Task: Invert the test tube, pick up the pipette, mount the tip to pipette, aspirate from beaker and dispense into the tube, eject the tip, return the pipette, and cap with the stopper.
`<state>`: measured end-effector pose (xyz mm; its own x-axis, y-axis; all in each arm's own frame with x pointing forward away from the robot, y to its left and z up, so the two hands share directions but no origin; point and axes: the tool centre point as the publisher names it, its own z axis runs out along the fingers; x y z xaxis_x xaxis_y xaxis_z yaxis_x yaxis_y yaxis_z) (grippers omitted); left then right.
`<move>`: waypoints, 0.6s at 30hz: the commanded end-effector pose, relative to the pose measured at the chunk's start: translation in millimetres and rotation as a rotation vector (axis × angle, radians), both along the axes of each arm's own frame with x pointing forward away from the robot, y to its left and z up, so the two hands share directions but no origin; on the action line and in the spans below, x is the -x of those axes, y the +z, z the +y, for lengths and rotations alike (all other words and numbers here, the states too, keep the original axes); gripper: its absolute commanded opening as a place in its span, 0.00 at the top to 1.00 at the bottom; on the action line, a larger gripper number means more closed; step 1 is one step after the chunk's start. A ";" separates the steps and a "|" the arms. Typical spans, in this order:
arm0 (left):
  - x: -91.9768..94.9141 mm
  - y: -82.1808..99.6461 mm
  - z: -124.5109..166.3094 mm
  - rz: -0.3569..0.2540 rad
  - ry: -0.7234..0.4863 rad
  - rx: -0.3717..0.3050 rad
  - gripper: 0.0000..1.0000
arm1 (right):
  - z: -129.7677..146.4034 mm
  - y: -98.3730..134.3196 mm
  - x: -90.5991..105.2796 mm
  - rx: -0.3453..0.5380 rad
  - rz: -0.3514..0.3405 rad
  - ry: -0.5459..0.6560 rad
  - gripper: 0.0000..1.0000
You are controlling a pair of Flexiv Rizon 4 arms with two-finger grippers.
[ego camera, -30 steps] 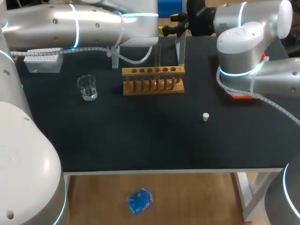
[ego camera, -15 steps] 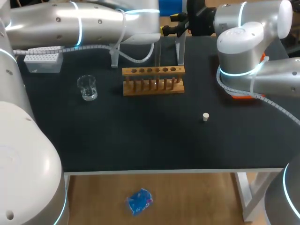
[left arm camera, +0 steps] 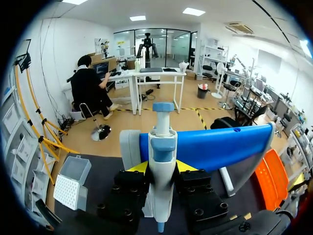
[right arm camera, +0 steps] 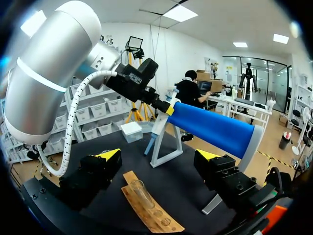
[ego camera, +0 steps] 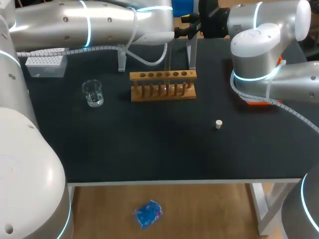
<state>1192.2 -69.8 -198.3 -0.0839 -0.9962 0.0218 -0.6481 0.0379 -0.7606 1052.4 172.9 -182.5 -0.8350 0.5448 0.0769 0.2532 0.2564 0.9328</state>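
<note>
In the left wrist view the white and blue pipette [left arm camera: 162, 147] stands upright between my left gripper's [left arm camera: 161, 167] yellow tips, which press on it from both sides, just before the stand's blue bar [left arm camera: 220, 147]. My right gripper [right arm camera: 159, 155] hangs wide open and holds nothing, above the wooden rack [right arm camera: 149, 213], where a clear test tube [right arm camera: 139, 190] stands in a hole. From the head view the rack [ego camera: 163, 84] is at the back middle, the glass beaker [ego camera: 93, 93] to its left, the white stopper [ego camera: 218, 124] to its front right, and the tip box [ego camera: 46, 66] at the far left.
The pipette stand's white legs [ego camera: 192, 50] rise just behind the rack. My left arm [ego camera: 99, 25] spans the back of the table from the left. An orange object [ego camera: 259, 102] lies under my right arm's elbow [ego camera: 259, 55].
My left arm has come down a little at the back of the table, pipette still in its grip. The right arm has kept still.
</note>
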 end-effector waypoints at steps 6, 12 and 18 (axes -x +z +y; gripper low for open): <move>2.5 -2.5 -2.8 0.022 -0.008 0.001 1.00 | -0.6 0.9 -0.1 0.002 0.002 0.002 0.00; 4.5 -7.6 -4.6 0.037 -0.013 0.000 1.00 | -0.6 0.9 -0.1 0.002 0.002 0.002 0.00; 5.3 -12.0 -5.0 0.047 -0.013 -0.005 1.00 | -0.6 0.9 -0.1 0.002 0.002 0.002 0.00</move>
